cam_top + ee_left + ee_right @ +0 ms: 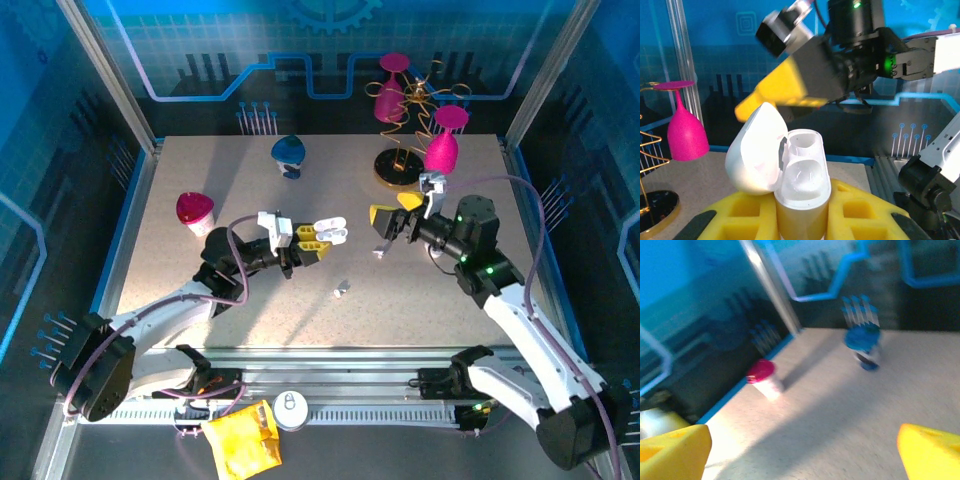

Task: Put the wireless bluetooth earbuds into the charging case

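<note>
My left gripper is shut on the charging case, a glossy white oblong held above the table's middle. In the left wrist view the case stands upright between the yellow fingers, its lid swung open to the left and two wells facing up. Whether anything lies in the wells I cannot tell. One tiny white earbud lies on the table, in front of the case. My right gripper hovers just right of the case, open and empty. Its yellow fingers stand wide apart in the right wrist view.
A pink-topped white cup stands at the left and a blue object at the back. A gold wire stand with pink glasses fills the back right. A yellow packet and a white disc lie off the table's near edge.
</note>
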`<act>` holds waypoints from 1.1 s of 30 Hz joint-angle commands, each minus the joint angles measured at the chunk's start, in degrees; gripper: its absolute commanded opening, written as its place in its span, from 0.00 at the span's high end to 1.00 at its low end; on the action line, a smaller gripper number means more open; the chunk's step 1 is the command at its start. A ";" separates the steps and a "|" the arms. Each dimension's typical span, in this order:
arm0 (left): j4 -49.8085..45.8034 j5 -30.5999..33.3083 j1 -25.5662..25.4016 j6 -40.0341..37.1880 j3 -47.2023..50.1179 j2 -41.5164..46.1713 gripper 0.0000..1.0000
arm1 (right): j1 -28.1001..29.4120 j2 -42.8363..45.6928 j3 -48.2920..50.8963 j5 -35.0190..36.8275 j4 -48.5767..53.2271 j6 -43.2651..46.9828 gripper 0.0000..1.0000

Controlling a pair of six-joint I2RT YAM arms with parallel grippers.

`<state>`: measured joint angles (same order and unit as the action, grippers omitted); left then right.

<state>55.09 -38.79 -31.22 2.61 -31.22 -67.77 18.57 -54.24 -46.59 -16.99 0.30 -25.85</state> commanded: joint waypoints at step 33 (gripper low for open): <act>0.18 0.05 -0.07 -5.74 1.60 -1.71 0.81 | 4.72 -40.19 -5.36 22.68 13.14 -19.78 0.63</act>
<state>54.24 -38.59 -31.24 -1.69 -30.04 -68.97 22.61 -92.97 -49.30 6.11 14.11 -45.25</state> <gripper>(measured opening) 0.214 0.371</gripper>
